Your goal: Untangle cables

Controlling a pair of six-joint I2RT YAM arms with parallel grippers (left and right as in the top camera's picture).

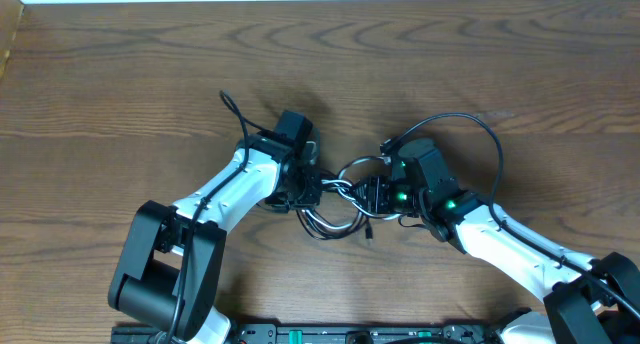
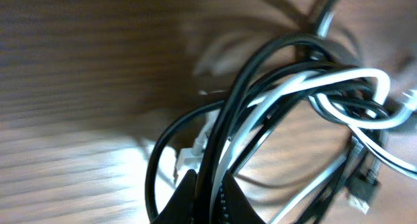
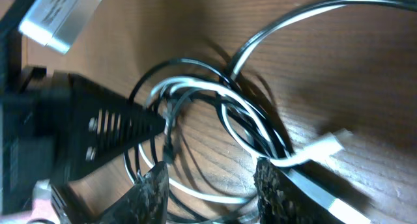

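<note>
The brown wooden counter [image 1: 120, 74] carries the tangle of thin black and white cables [image 1: 345, 196], which lies between your two pincers and touches both. Your left pincer [image 2: 207, 188] is clenched on black strands at the near edge of the tangle. Your right pincer [image 3: 212, 178] is released, its jaws straddling the knot with nothing pinched as far as I can judge. To pull cleanly, close the right one on the white cable [image 2: 345, 73] alone (not a bundle). Then draw the pincers apart slowly, low over the counter. Mind the thick black arm wire [image 1: 497, 159] arching around the right pincer's wrist. The small white plug [image 3: 329, 144] just beside its jaw could also snag in a loop.
</note>
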